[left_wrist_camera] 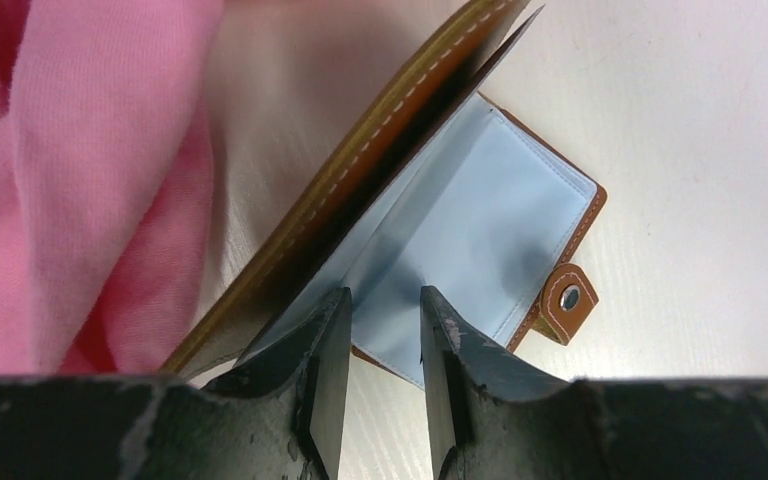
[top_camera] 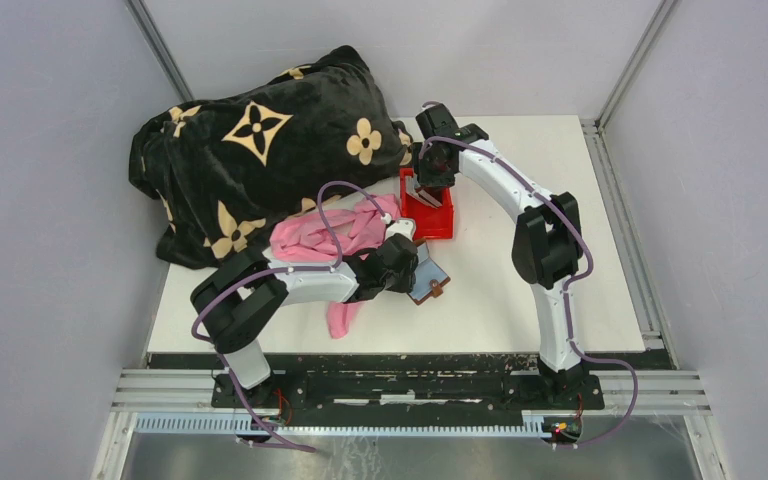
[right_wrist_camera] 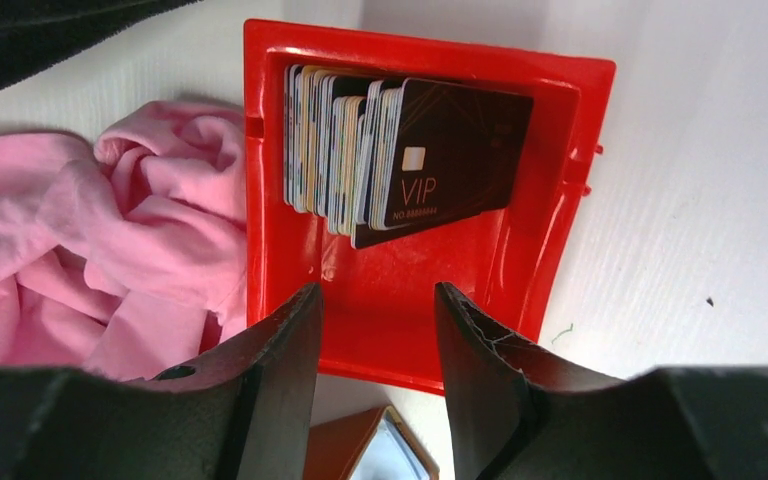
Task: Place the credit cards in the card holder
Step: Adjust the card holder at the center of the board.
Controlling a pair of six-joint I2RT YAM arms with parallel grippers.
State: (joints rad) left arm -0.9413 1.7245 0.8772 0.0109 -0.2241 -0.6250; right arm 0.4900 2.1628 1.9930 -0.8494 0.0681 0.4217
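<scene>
Large black plush blanket with beige flower-and-diamond pattern: bunched in heap at far left of table, edge hanging over left side.
Pink crumpled fabric cloth: lies just in front of blanket, touching it, one strip trailing toward near table edge.
Small red rectangular plastic bin: stands upright near table centre, just right of pink cloth, close to blanket corner.
White flat table top.
Plain grey walls on three sides.
Silver metal rail along near edge.
</scene>
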